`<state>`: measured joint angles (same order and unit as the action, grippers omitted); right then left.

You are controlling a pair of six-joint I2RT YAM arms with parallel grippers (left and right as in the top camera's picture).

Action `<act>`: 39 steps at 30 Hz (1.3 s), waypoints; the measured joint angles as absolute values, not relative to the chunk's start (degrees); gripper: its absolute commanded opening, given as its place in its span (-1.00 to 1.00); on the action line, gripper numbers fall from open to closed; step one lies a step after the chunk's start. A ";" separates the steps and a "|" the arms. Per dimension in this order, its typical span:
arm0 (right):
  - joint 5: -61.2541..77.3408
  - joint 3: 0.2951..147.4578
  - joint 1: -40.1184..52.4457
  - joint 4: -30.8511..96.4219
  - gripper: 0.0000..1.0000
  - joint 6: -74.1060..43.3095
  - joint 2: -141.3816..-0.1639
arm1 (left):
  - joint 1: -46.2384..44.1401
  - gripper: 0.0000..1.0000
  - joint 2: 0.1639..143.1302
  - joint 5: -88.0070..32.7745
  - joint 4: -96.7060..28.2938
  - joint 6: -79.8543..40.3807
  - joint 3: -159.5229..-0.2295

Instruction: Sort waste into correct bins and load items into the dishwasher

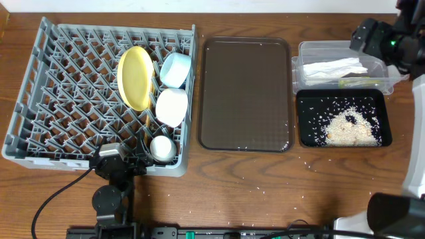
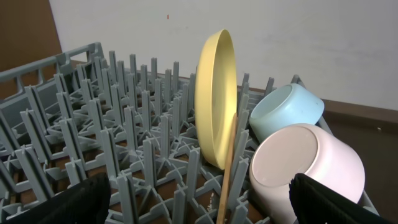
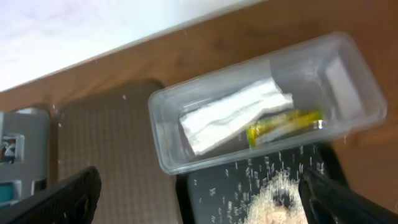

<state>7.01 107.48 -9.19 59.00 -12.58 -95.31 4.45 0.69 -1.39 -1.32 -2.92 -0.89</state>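
Sorting is judged nearly done.

- Rack [image 1: 40, 99]: plate [image 1: 134, 77], blue bowl [image 1: 176, 69], white bowl [image 1: 171, 106], cup [image 1: 163, 148] and chopsticks [image 2: 227, 162] are stood inside.
- Tub [image 1: 375, 52]: napkin [image 1: 335, 68] and sleeve [image 1: 355, 81] are contained.
- Black tray [image 1: 307, 136]: rice [image 1: 348, 128] is heaped.
- Stray grains [image 1: 307, 160] are left on the tabletop [image 1: 265, 192].
- Left fingers [image 2: 81, 202] and right fingers [image 3: 68, 196] are held apart, nothing gripped.

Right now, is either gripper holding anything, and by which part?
Nothing is held. The left gripper is open in front of a thin wooden chopstick without touching it; the right gripper hangs open and empty.
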 measured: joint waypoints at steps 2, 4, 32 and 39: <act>6.33 105.67 -7.05 54.89 0.98 -10.83 -92.82 | 4.45 0.85 0.71 -1.39 -1.32 -2.92 -0.91; 5.91 102.63 -4.86 50.17 0.98 -8.71 -89.10 | 4.45 0.85 0.71 -1.39 -1.37 -2.92 -0.91; 4.78 12.58 0.58 3.77 0.98 -0.08 -15.33 | 4.45 0.85 0.75 -1.39 -1.78 -2.87 -1.21; 4.23 5.54 1.74 0.67 0.99 0.71 -8.01 | 4.45 0.85 0.75 -1.39 -1.78 -2.87 -1.21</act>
